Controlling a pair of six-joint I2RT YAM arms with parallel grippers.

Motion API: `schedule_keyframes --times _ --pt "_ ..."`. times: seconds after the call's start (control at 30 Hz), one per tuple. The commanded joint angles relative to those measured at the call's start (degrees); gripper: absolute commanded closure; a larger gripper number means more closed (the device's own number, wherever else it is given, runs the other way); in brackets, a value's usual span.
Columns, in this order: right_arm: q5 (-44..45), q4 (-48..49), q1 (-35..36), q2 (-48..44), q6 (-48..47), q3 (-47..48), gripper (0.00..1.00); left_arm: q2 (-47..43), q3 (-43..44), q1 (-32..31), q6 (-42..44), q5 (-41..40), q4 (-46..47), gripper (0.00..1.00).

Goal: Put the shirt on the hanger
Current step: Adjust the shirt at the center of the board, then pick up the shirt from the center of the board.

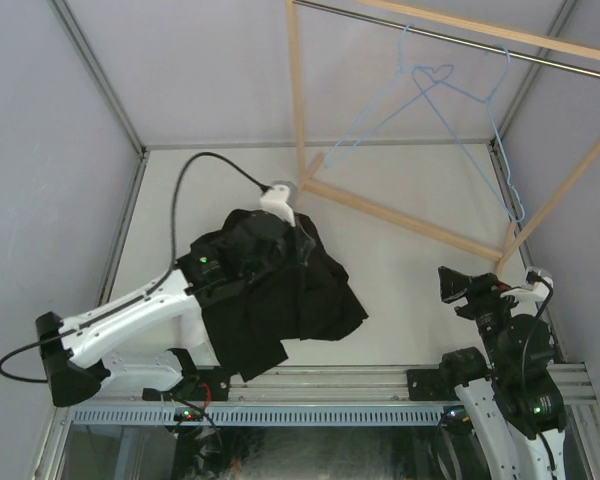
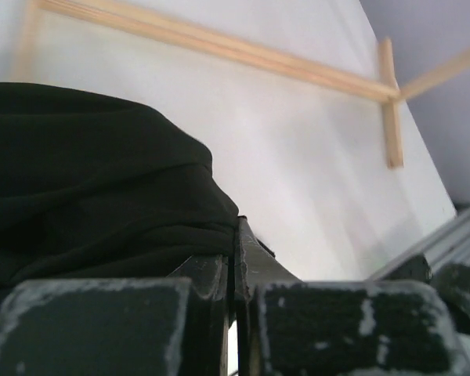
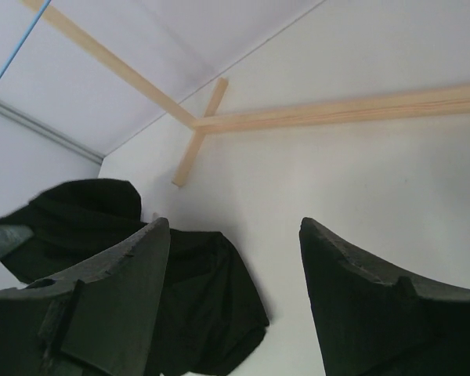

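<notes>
Mid-table: left hand (image 2: 236, 251) clenched on soft, creased black garment (image 1: 280, 290) | right hand (image 3: 233, 231) spread, empty

The left arm (image 1: 130, 315) is stretched from lower left toward the centre, and the left gripper (image 2: 236, 251) is clamped on a black garment (image 1: 280, 290). The right arm (image 1: 515, 390) is folded at lower right, and the right gripper (image 3: 233, 235) is spread apart.

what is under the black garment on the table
The left arm reaches in above the black garment, with the left pincer shut at its edge. White table shows around it. Anything beneath is covered.
</notes>
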Motion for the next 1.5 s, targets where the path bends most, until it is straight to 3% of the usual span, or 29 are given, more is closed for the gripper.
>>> schedule_keyframes --times 0.0,0.1,0.23,0.37,0.57,0.7,0.83,0.93,1.03,1.17,1.47 --pt "3.8 0.5 -0.3 -2.2 1.7 0.3 0.33 5.8 4.9 -7.6 3.6 3.2 3.5 1.0" --pt "2.8 0.6 -0.3 -1.3 1.8 0.3 0.33 7.4 4.6 -8.2 4.4 5.6 3.6 0.95" --pt "-1.4 2.0 -0.3 1.3 -1.5 0.4 0.3 2.5 1.1 -7.5 4.8 0.9 3.2 0.6" --pt "-7.4 4.9 -0.3 5.8 -4.7 -0.4 0.26 -5.3 -3.1 -2.4 3.9 -0.2 1.5 0.44" --pt "-19.5 11.2 0.1 14.5 -9.1 -0.6 0.19 -15.6 -7.9 10.2 3.6 0.7 -4.7 0.38" --pt "-21.7 14.2 4.4 22.9 -10.0 1.0 0.18 -21.2 -9.9 22.0 3.8 3.4 -10.1 0.37" --pt "-12.1 17.4 18.0 32.2 -12.0 4.6 0.17 -26.1 -12.3 39.4 4.4 10.7 -13.5 0.37" --pt "-2.0 19.3 31.0 41.9 -15.7 10.3 0.17 -27.7 -13.0 47.8 5.5 14.7 -16.5 0.38" --pt "3.2 20.1 40.2 55.3 -20.5 18.5 0.16 -29.8 -13.2 49.7 6.9 13.6 -18.7 0.38" --pt "2.9 21.6 46.6 70.4 -26.1 30.3 0.15 -34.2 -12.5 49.7 9.7 11.2 -21.2 0.37" --pt "-2.7 17.9 49.2 100.7 -31.3 59.1 0.14 -47.8 -12.8 49.7 13.5 2.3 -24.7 0.28"
